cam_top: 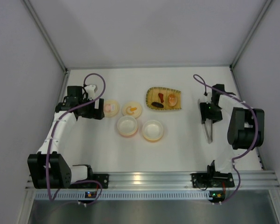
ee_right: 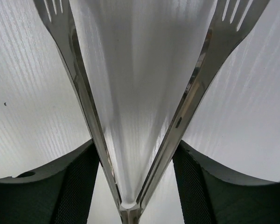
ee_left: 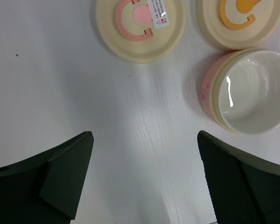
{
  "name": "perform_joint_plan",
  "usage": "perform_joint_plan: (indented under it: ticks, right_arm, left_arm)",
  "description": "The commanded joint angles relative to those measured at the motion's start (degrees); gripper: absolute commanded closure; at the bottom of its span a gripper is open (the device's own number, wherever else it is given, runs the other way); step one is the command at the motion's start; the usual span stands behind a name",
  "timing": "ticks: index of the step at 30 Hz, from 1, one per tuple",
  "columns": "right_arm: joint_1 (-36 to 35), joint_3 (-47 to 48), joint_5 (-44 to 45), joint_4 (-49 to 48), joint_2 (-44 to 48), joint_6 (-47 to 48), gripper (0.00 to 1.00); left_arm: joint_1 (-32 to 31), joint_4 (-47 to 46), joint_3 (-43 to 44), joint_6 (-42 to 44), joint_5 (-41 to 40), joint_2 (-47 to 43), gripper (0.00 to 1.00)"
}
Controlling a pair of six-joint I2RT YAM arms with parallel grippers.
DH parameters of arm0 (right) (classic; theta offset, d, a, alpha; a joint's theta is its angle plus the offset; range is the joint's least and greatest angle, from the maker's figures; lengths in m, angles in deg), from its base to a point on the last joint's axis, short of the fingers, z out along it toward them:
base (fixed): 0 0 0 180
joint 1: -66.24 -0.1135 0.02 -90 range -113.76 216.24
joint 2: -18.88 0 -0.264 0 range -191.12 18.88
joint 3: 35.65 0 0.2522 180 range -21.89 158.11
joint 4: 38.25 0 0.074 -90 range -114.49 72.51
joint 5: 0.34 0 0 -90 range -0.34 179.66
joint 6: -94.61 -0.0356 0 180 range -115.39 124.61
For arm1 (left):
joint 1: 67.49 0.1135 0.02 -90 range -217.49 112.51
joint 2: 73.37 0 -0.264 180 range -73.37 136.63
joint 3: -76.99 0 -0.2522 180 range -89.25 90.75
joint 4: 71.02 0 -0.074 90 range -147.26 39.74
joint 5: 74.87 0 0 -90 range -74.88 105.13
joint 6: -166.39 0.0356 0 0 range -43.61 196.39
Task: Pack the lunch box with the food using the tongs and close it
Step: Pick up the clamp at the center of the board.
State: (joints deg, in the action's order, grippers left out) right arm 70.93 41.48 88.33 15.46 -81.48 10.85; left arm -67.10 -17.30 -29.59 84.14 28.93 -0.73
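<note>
Top external view: the right arm [cam_top: 245, 126] folds back on itself to the right of the yellow tray [cam_top: 151, 92]. Its wrist is bent so the right gripper [cam_top: 207, 120] points down onto the tongs [cam_top: 208, 135]. The tongs lie flat on the white table [cam_top: 186, 154], right of the tray and nearer the arm bases, with a strip of bare table between. In the right wrist view the black textured fingers [ee_right: 77, 182] sit against the outer faces of the two thin, mirror-bright metal arms just above their joint. The V spreads from there to slotted, fork-like tips, so the gripper is grasping the tongs.

The left arm [cam_top: 56, 133] stretches forward and bends inward, well left of the tray. The left gripper [ee_left: 144, 136] is released, its fingers spread wide over bare table.

The tray is ribbed, oval and yellow-rimmed. It holds the food: an orange piece [cam_top: 172, 99], a reddish-pink piece [cam_top: 160, 97] and a dark brown piece [cam_top: 157, 104], close together.

Left of the tray lie two round cream lids, the pink-marked lid [cam_top: 111, 108] and the orange-marked lid [cam_top: 131, 110]. Nearer than them stand a glossy pink bowl [cam_top: 127, 134] and an orange bowl [cam_top: 152, 138], both upright and white inside.

Grey walls close three sides, and an aluminium rail [cam_top: 149, 178] edges the near side
</note>
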Motion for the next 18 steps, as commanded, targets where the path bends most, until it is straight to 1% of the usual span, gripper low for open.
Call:
perform_joint_plan:
  ticks: [1,7,18]
  right_arm:
    - [2.3,1.5,-2.5,0.8,5.5,2.5,0.40]
    - [3.0,4.6,-3.6,5.6,10.4,6.0,0.41]
    - [3.0,12.3,-7.8,14.7,12.9,12.3,0.41]
  left_arm:
    - [0.0,-1.2,0.1,1.0,-0.5,-1.4,0.02]
    - [0.0,-0.9,0.3,1.1,-0.4,-1.7,0.02]
    - [0.0,-0.9,0.6,1.1,-0.3,-1.7,0.02]
